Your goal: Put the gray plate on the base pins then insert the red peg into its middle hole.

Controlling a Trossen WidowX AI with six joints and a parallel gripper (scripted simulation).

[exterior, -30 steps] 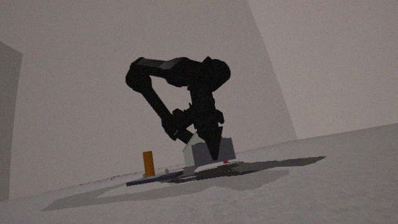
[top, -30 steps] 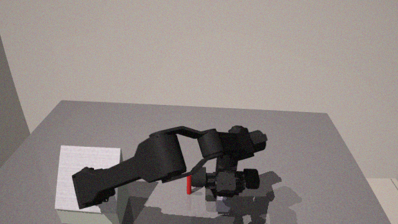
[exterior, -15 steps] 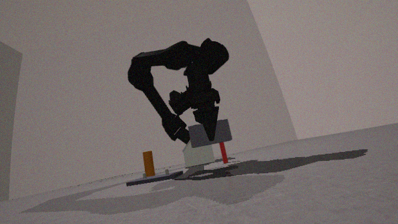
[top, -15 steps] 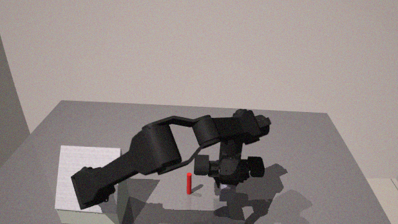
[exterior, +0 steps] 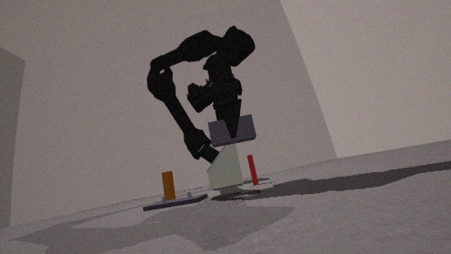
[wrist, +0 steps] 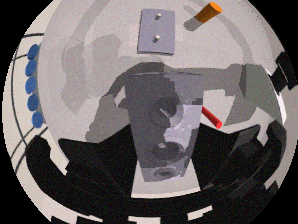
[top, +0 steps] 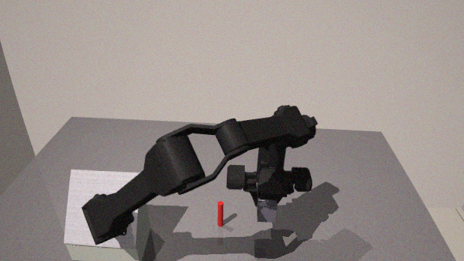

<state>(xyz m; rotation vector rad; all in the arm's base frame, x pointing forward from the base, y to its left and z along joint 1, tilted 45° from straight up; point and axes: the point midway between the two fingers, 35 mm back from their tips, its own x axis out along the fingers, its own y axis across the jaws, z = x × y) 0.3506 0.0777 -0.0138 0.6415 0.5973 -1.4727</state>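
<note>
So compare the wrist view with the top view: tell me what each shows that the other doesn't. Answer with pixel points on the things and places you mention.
Only the wrist view shows the two-pin base (wrist: pixel 148 31), the orange cylinder (wrist: pixel 206 13) and the blue discs (wrist: pixel 31 85). Only the top view shows the arm's elbow (top: pixel 178 163). Both show the red peg (top: pixel 220 214) (wrist: pixel 212 117) and the gripper (top: pixel 267 204) (wrist: pixel 161 120) holding the gray plate (top: pixel 267 214) (wrist: pixel 142 100).

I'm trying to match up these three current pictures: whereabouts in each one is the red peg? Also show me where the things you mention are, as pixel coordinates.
Top: below center, the red peg (top: pixel 220 214) (exterior: pixel 252 170) (wrist: pixel 212 117) stands upright.
Exterior: right of center, in the lower half.
Wrist: right of center, at about mid-height, partly hidden.
Shared landmark: the gray plate (top: pixel 267 211) (exterior: pixel 245 128) (wrist: pixel 145 100), held by the tool (top: pixel 267 204) (exterior: pixel 233 131) (wrist: pixel 161 120).
</note>
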